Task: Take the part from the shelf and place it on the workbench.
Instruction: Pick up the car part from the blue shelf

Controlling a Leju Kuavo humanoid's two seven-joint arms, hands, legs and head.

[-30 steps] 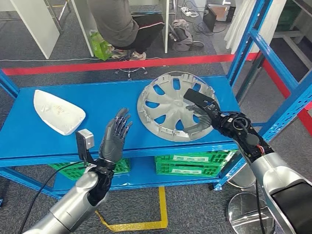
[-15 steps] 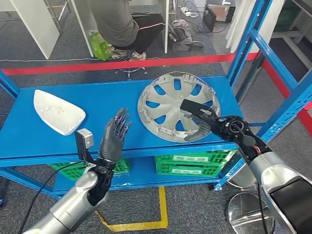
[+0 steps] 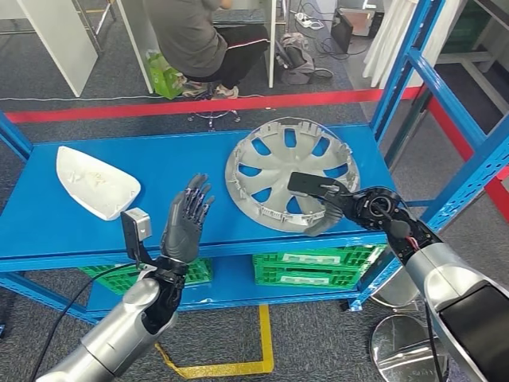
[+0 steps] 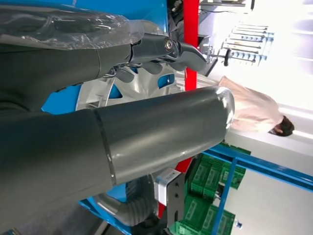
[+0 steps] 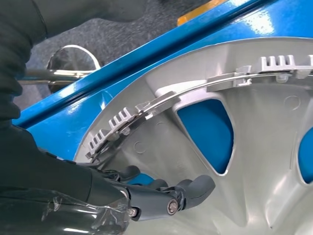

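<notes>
A silver hubcap (image 3: 270, 171) lies inner side up on the right half of the blue shelf (image 3: 174, 167). My right hand (image 3: 327, 211) is at its front right rim. The thumb sits outside the rim and the fingers (image 5: 173, 196) reach over the hubcap's inner face (image 5: 258, 147), spread and not closed on it. My left hand (image 3: 186, 219) is raised in front of the shelf's front edge, left of the hubcap, fingers apart and holding nothing. The left wrist view shows its thick thumb (image 4: 147, 132) with the hubcap (image 4: 136, 85) behind it.
A white curved part (image 3: 96, 183) lies at the shelf's left end. Green crates (image 3: 300, 267) sit on the lower level. Blue shelf posts (image 3: 408, 64) rise at the right. A person (image 3: 198, 40) sits beyond the red floor line (image 3: 240, 103). A metal stool base (image 3: 396, 342) stands bottom right.
My right hand has slid left and down along the hubcap's front right rim, coming lower onto it. The left hand and the hubcap have stayed where they were.
</notes>
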